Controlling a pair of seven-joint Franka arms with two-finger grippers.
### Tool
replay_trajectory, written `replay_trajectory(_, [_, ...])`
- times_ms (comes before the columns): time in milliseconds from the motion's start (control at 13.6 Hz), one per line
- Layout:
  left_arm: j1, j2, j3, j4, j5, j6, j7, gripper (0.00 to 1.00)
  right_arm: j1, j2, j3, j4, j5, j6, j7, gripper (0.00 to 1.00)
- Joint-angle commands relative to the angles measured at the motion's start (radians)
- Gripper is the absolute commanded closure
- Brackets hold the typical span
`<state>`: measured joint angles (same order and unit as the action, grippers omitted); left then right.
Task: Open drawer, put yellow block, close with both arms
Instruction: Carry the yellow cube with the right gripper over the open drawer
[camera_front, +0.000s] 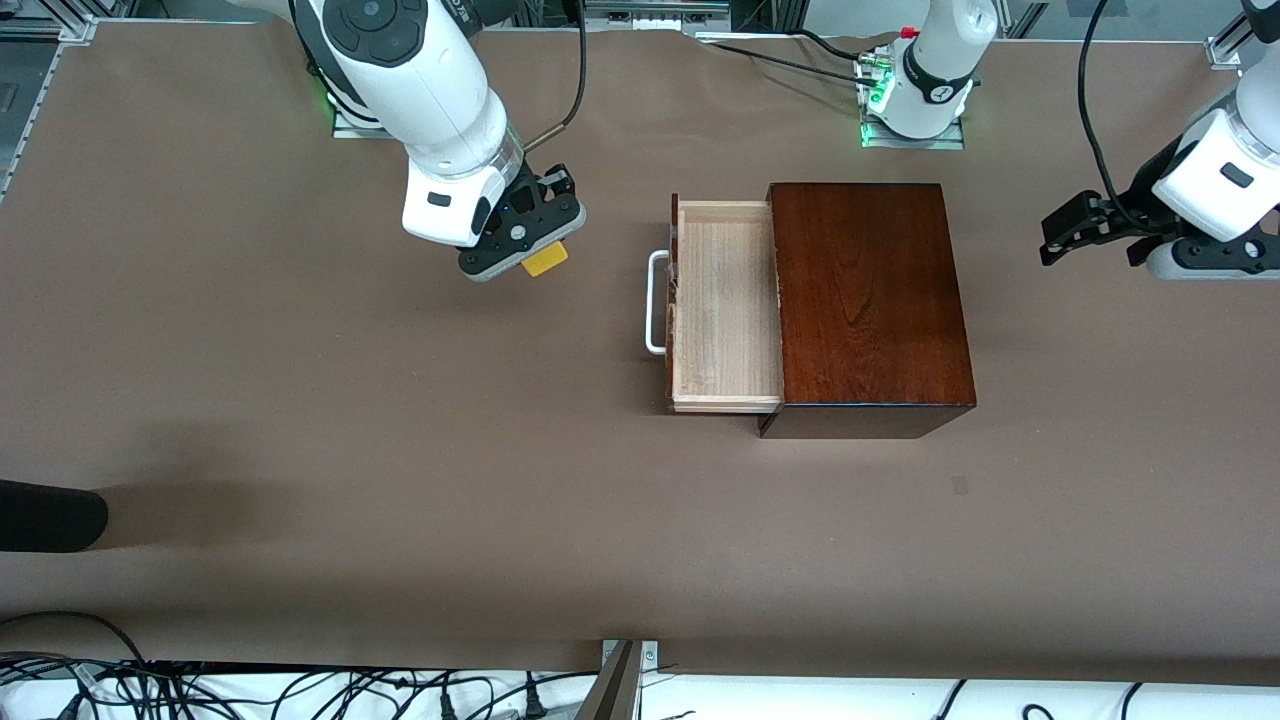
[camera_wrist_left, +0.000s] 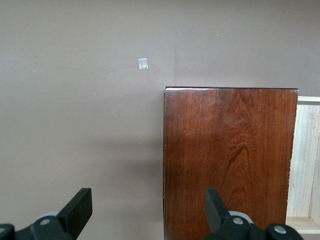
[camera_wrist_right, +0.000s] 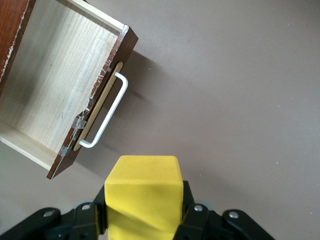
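1. The block (camera_front: 546, 260) is pinched in your right hand (camera_front: 522, 240), up off the tabletop (camera_front: 300, 400) and over bare surface toward the right arm's end, well short of the drawer (camera_front: 725, 305). The right wrist view shows the block (camera_wrist_right: 142, 195) squarely between the fingers.
2. The drawer stands pulled out of the box (camera_front: 868, 305), its pale tray bare, its white handle (camera_front: 655, 303) facing the right arm's end. So judge the opening done and the pick done; the drop into the tray and the two-armed close are left.
3. Your left hand (camera_front: 1085, 228) waits with fingers spread wide, holding nothing, over the tabletop at the left arm's end, beside the box's closed end. Its wrist view looks down on the box top (camera_wrist_left: 227, 160) and a strip of the tray.
4. Edges to mind: the dark drawer front and the raised handle stand between the block and the tray, so you likely need to carry the block above them before lowering. The tray walls and the box's front edge bound the landing spot on the remaining sides.
5. Open room: the tabletop between your right hand and the handle is bare, and the surface nearer the front camera is free except for a dark object (camera_front: 50, 515) at the frame's edge, well apart from the path.
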<state>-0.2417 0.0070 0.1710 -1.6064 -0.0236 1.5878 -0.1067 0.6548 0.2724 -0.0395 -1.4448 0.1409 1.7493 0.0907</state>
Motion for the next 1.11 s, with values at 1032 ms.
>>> replay_trajectory(1032, [0.021, 0.045, -0.007, 0.054, 0.034, -0.006, 0.019, 0.00, 0.220, 0.385, 0.053, 0.363, -0.072, 0.148, -0.188, 0.84])
